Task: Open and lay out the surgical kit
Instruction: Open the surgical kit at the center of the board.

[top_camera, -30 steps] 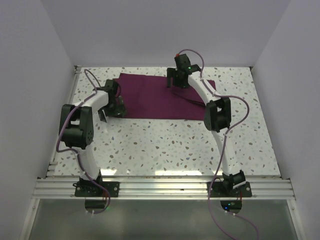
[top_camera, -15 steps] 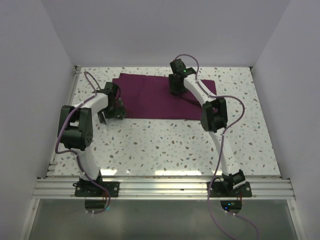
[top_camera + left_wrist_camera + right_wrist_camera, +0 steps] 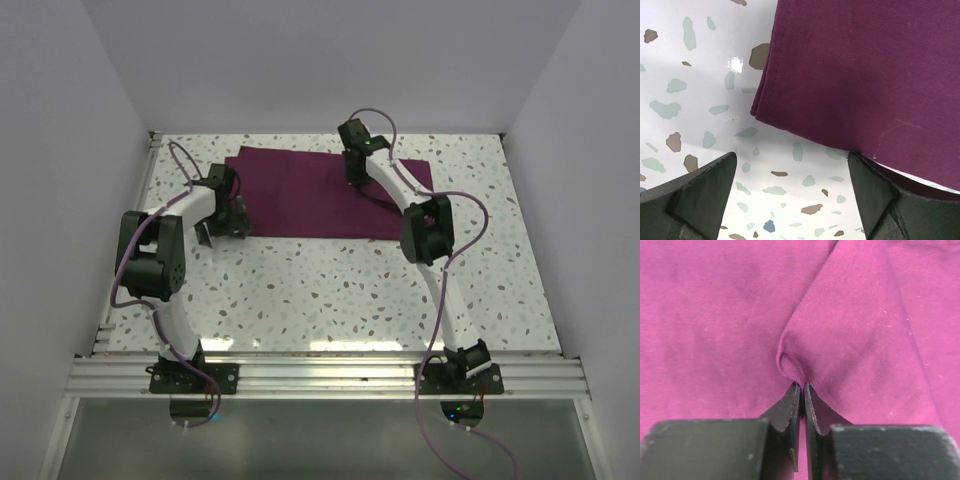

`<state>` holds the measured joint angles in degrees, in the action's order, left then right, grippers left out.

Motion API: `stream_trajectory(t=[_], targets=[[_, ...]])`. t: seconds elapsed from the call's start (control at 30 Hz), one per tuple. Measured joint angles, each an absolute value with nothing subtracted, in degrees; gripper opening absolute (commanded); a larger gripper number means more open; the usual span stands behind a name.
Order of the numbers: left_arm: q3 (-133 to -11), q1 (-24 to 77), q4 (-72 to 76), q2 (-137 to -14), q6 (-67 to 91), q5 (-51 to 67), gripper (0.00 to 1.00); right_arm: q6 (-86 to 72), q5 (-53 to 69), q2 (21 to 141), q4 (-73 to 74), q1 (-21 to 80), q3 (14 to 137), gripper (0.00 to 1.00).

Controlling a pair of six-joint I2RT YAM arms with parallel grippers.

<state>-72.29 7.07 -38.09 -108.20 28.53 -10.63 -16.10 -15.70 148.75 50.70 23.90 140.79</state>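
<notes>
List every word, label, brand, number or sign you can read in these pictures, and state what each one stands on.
There is no readable text in any view.
The maroon cloth wrap is plain fabric with a stitched hem and no label.
The table shows only coloured flecks and no print.
The right gripper and the left gripper have bare black fingers with no marking.

I'm looking down from high behind, taking in the whole table [image 3: 300, 290], left wrist view is facing down close over a cloth [image 3: 865, 75] corner, right wrist view is sitting closer on its middle, all sharing the cloth.
</notes>
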Motion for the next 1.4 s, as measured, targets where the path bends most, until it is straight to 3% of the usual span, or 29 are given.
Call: stream_trajectory(t=[0.37, 0.63, 1.07, 1.23, 1.27, 1.33, 1.37, 1.4], targets=[[-74.17, 7.01, -38.68, -108.2, 27.9, -10.63, 0.97, -13.52, -21.32, 144.53, 52.29, 23.99, 140.66, 0.0], [-85.1, 6.74, -40.97, -108.18, 28.01, -10.66, 0.98, -13.98, -18.04, 128.64, 53.34, 24.14, 132.38, 0.0], [-102.72, 5.34, -43.9, -108.18, 30.04, -10.92, 0.98, -20.12, -3.27, 81.78, 55.31, 34.24, 80.25, 0.0], [-103.98, 5.28, -43.99, -108.2, 32.14, -10.24, 0.98, -24.64, -4.56, 60.01, 62.81, 33.26, 67.46, 0.0], [-103.98, 5.28, -44.1, -108.25, 32.42, -10.13, 0.98, -25.34, -5.19, 56.47, 64.69, 33.26, 65.93, 0.35], [-103.98, 5.28, -44.31, -108.25, 33.23, -9.45, 0.98, -26.96, -6.35, 51.42, 68.05, 33.26, 63.33, 0.89], [-103.98, 5.28, -44.31, -108.25, 33.45, -9.23, 0.98, -27.59, -7.07, 49.54, 69.97, 33.26, 62.24, 0.98], [-103.96, 5.28, -44.31, -108.25, 33.69, -9.1, 0.98, -28.08, -7.9, 48.18, 71.68, 33.26, 61.1, 0.98]])
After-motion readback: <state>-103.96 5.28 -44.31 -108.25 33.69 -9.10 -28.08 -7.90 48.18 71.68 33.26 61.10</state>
